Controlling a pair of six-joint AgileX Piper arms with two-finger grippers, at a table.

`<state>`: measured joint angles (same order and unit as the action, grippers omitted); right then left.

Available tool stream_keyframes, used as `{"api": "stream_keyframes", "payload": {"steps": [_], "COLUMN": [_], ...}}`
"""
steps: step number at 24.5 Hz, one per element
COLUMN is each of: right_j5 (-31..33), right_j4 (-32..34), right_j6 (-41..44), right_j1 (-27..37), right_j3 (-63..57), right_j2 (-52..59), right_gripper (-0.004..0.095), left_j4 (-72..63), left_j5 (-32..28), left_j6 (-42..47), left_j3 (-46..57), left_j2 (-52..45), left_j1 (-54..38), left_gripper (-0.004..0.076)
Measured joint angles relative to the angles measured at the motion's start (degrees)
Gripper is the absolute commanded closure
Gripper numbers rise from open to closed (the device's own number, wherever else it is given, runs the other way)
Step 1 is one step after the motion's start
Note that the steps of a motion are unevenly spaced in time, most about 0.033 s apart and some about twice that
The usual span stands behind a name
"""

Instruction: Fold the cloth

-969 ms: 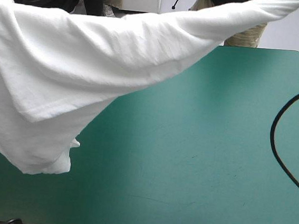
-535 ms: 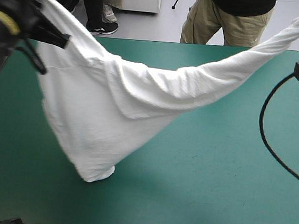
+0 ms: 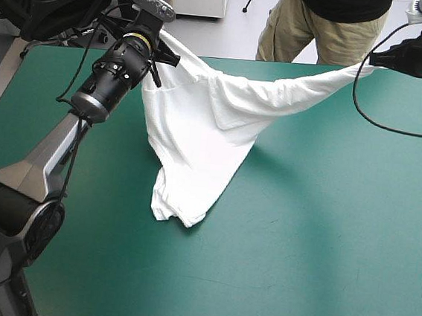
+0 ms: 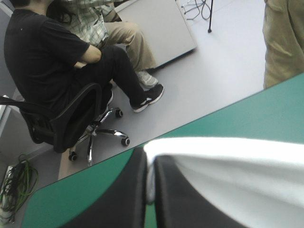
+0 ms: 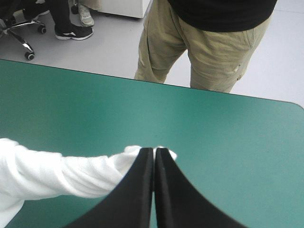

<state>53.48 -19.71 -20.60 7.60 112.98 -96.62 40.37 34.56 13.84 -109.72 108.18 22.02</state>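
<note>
The white short-sleeved T-shirt [image 3: 198,138] is soft, matt cloth, thin enough to fall in loose folds and fine wrinkles. The teal-green cover of the tabletop [image 3: 308,234] is smooth and mostly matt, with a faint sheen and a few thin dark scuff lines. The two broad black fingers of the left hand [image 4: 149,154] look like smooth hard plastic or rubber, dull with a slight gloss along their edges. Those of the right hand [image 5: 154,150] look the same. The left arm [image 3: 47,150] has a smooth grey casing with a soft satin shine, and its wrist part is black and matt.
</note>
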Motion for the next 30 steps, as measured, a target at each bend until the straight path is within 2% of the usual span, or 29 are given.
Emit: {"api": "stream_keyframes", "payload": {"steps": [2,4,6,7,9,10,18,30], "right_j5": [-3.24,-4.45,-5.05,-5.25,-5.87,-6.35,-5.62,6.39], "right_j4": [-0.53,-0.77,-0.77,-0.71,-0.52,-0.44,-0.46,-0.85], "right_j6": [0.14,0.28,0.33,0.37,0.49,0.50,0.50,0.50], "right_j1": [0.00,0.00,0.00,0.00,0.00,0.00,0.00,0.00], "right_j3": [0.00,-0.13,-0.38,-0.43,-0.50,-0.50,1.04,1.37], "right_j2": [-6.21,-13.67,-19.09,-21.15,-24.31,-24.96,-21.71,-3.35], "right_gripper": [0.0918,0.0854,0.0666,0.0549,0.0356,0.0345,0.0347,0.0417], "left_j4": [0.43,-0.15,-2.88,-4.23,-5.77,-6.30,-8.18,-20.00], "left_j5": [-3.84,-5.96,-6.34,-6.34,-5.52,-4.01,4.20,18.78], "left_j6": [2.51,4.07,4.20,4.08,3.97,4.11,1.19,-10.47], "left_j3": [-0.18,-0.18,-0.18,-0.18,-0.18,-0.18,-0.65,-0.99], "left_j2": [2.98,7.20,10.45,12.26,15.15,16.19,12.19,-5.15], "left_j1": [-0.86,-1.00,-1.07,-1.18,-1.66,-2.22,-2.75,-2.75], "left_gripper": [0.0731,0.0696,0.0547,0.0402,0.0160,0.0143,0.0254,0.0269]}}
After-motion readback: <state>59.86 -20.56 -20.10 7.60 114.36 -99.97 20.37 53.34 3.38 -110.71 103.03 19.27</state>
